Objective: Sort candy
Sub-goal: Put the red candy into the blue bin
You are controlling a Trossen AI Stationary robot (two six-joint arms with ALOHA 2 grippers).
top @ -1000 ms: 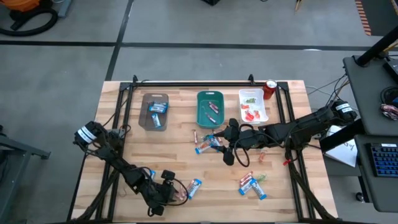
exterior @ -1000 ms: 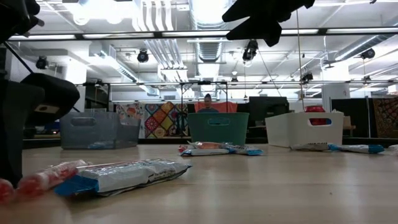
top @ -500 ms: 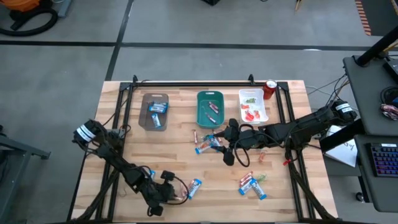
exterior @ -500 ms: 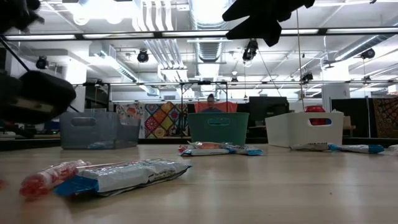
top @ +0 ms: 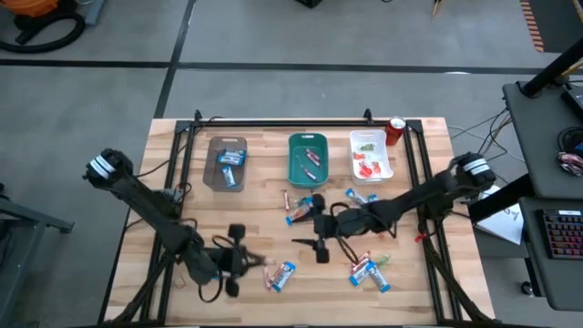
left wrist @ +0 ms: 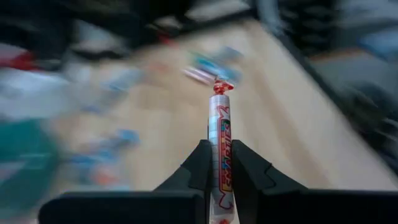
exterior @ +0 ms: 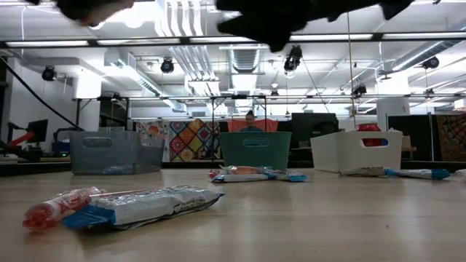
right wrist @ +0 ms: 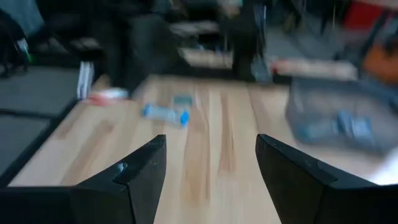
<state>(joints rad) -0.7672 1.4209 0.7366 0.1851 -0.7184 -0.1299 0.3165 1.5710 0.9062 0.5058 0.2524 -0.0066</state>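
My left gripper (top: 244,261) hangs above the table's near left part, shut on a slim pink-and-white candy stick (left wrist: 221,124). My right gripper (top: 311,244) hovers open over the table's middle, nothing between its fingers (right wrist: 210,146). Loose candy lies flat on the wood: a blue-and-white bar (top: 285,273) just right of my left gripper, a small heap (top: 301,208) below the teal tray, and a group (top: 369,269) at the near right. In the low view a red stick (exterior: 54,207) and a blue-and-white bar (exterior: 145,205) lie close by. My left gripper pinches the candy stick's rear half (left wrist: 222,171) between its two fingers. The stick lies along the fingers, and its twisted red end (left wrist: 221,86) juts out past their tips. It is lifted clear of the table, slanting slightly down.
Three trays stand in a row at the far side: a grey-brown one (top: 226,162), a teal one (top: 308,157) and a white one (top: 371,155), each with some candy. A red can (top: 395,130) stands at the far right. A black rail frame (top: 273,121) runs round the table.
My left gripper has taken a candy stick off the near left of the table and risen with it, tipping up toward level; it has nearly left the low view. My right gripper has moved toward the table's near left and sunk a little, still open.
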